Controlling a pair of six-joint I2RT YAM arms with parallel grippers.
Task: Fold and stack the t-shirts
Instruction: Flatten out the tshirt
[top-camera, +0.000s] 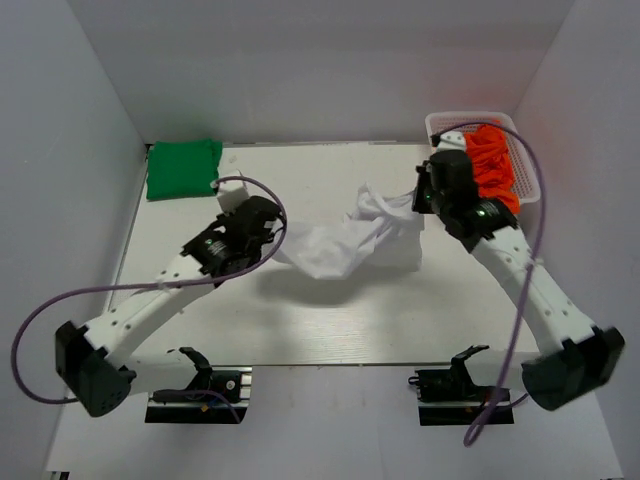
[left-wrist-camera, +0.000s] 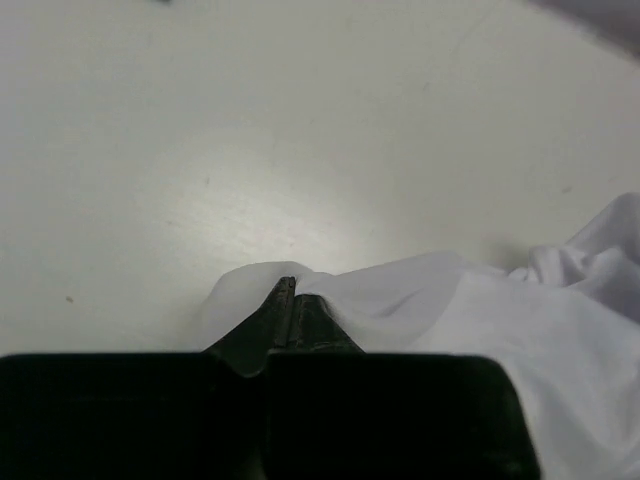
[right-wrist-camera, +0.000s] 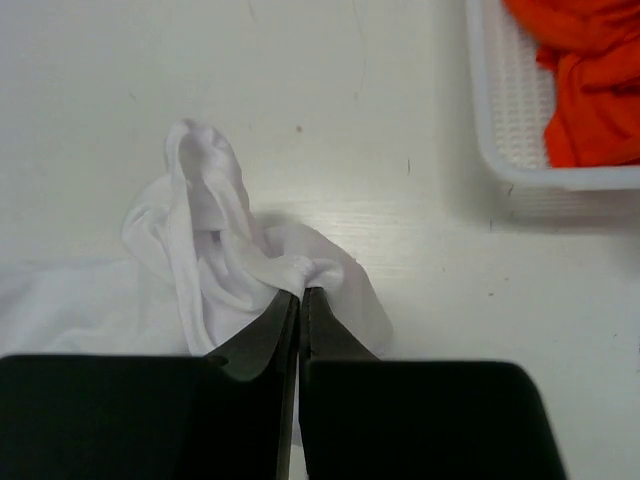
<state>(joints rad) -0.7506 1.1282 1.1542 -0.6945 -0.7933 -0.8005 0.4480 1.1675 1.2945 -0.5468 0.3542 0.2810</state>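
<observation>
At centre: white t-shirt (top-camera: 335, 248) sags, bunched.
Left gripper (left-wrist-camera: 291, 287): pinching thin edge.
Right gripper (right-wrist-camera: 301, 295): pinching wadded fold; may slip.

White plastic lattice basket (top-camera: 450, 118) at far right corner of tabletop (top-camera: 330, 325). Crumpled orange cloth (top-camera: 495, 165) lies in it, filling most of it. Tabletop white, faint grain, few small dark specks. Plain white walls (top-camera: 300, 70) on three sides.

White table (top-camera: 330, 330), green t-shirt (top-camera: 183, 170), basket (top-camera: 445, 121)
</observation>
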